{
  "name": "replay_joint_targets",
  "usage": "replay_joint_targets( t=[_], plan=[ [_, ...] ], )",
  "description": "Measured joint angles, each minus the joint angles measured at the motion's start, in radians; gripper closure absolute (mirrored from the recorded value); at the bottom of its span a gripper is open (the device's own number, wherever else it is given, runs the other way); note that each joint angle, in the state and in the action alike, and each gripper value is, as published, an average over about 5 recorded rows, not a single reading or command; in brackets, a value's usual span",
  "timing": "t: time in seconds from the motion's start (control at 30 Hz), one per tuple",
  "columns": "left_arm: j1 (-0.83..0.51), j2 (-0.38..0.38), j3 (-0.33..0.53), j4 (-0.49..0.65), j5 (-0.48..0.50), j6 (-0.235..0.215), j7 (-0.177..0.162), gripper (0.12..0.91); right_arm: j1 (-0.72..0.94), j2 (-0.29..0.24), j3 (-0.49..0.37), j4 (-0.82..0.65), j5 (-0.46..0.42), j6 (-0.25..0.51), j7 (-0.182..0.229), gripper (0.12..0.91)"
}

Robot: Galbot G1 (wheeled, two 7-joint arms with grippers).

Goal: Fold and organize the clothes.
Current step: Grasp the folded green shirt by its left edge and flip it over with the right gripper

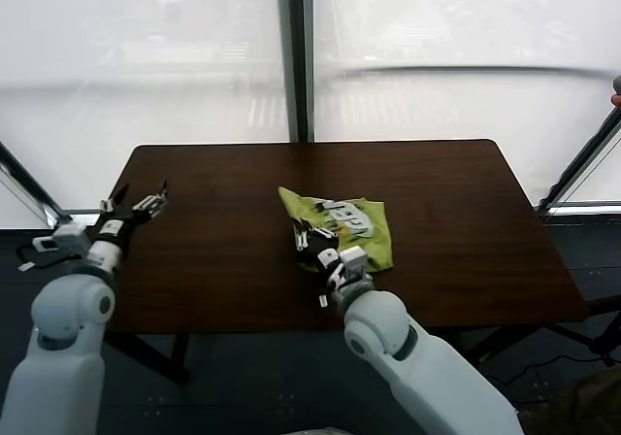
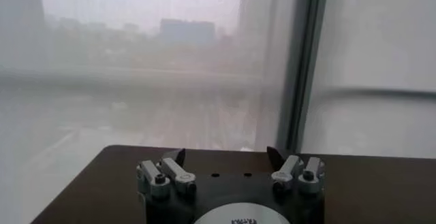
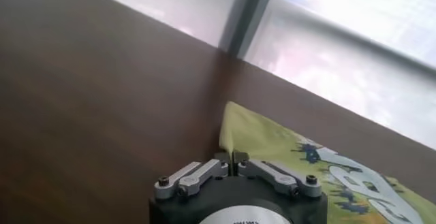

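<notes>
The shirt (image 1: 344, 226) is held up by the right tool over the middle of the desk (image 1: 213, 260), a little right of centre, lime green with a white print on its top face (the print also shows in the right wrist view, on the part of the cloth (image 3: 320, 157) beyond the fingers). One pointed corner of it sticks out toward the far left. The right tool (image 1: 312, 242) sits at the cloth's near-left edge, its fingers (image 3: 235, 158) pressed together on a fold of the shirt, so that a small ridge of green cloth stands up between the tips. The right arm reaches in from the near side, well above the desk. The left tool (image 1: 136, 202) is well apart from the shirt, over the desk's far-left corner, its fingers (image 2: 167, 173) spread wide with nothing between them. Beyond the desk stands a window (image 1: 291, 47) with a dark upright frame.
</notes>
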Motion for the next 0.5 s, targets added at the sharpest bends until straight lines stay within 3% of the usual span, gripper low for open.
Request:
replay_joint_targets(
  t=[0.07, 0.13, 0.2, 0.3, 0.4, 0.5],
  plan=[
    [0.002, -0.012, 0.007, -0.010, 0.000, 0.000, 0.000, 0.123, -0.009, -0.027, 0.048, -0.010, 0.031, -0.022, -0.015, 0.848],
    [0.005, -0.024, 0.014, -0.022, 0.000, 0.000, 0.000, 0.123, -0.027, -0.076, 0.097, -0.034, 0.024, -0.062, -0.031, 0.778],
    [0.009, -0.034, 0.020, -0.035, 0.000, 0.000, 0.000, 0.123, -0.053, -0.136, 0.138, -0.072, -0.009, -0.110, -0.028, 0.654],
    [0.015, -0.044, 0.025, -0.054, -0.001, 0.000, 0.000, 0.123, -0.097, -0.218, 0.187, -0.133, -0.069, -0.180, 0.007, 0.465],
    [0.021, -0.051, 0.028, -0.065, -0.003, -0.001, 0.001, 0.123, -0.148, -0.275, 0.239, -0.169, -0.083, -0.235, 0.030, 0.264],
    [0.028, -0.059, 0.035, -0.065, 0.001, -0.007, 0.003, 0.123, -0.199, -0.308, 0.298, -0.167, -0.057, -0.271, 0.015, 0.152]
  ],
)
